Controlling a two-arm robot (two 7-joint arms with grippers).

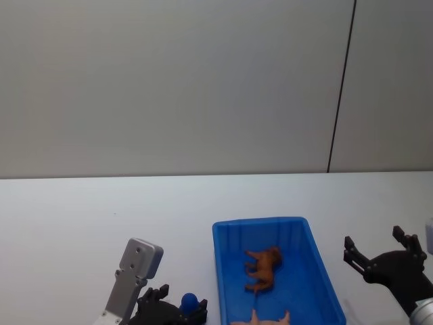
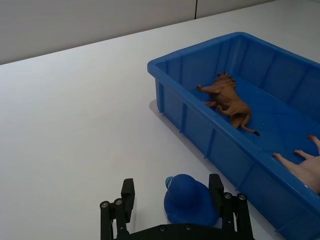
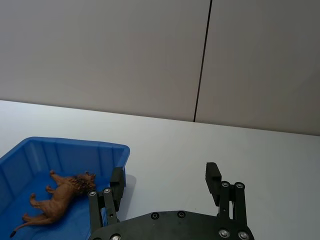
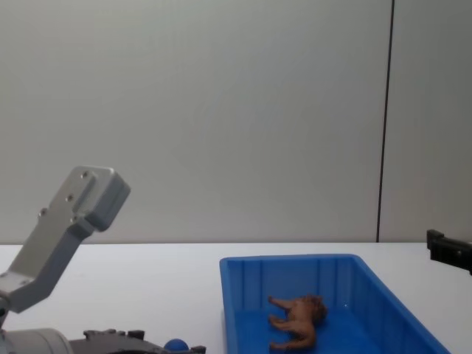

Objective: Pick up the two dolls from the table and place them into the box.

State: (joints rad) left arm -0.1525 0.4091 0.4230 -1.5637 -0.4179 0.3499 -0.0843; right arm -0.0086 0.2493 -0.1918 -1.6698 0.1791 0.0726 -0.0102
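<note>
The brown doll [image 1: 264,268], a shaggy-headed four-legged animal, lies on its side inside the blue box [image 1: 223,271]; it also lies in the box in the left wrist view [image 2: 230,100], right wrist view [image 3: 60,197] and chest view [image 4: 299,321]. The dark-blue doll [image 2: 189,201] sits on the white table [image 1: 101,217], left of the box, between the fingers of my open left gripper [image 2: 171,192]. One finger is at its side and the other stands apart. My right gripper [image 1: 375,240] hovers open and empty just right of the box.
A pink figure [image 2: 306,169] lies at the near end of the box, partly cut off. The box's ribbed wall [image 2: 200,135] stands close to the right of my left gripper. Bare tabletop stretches far left and behind the box to a grey wall.
</note>
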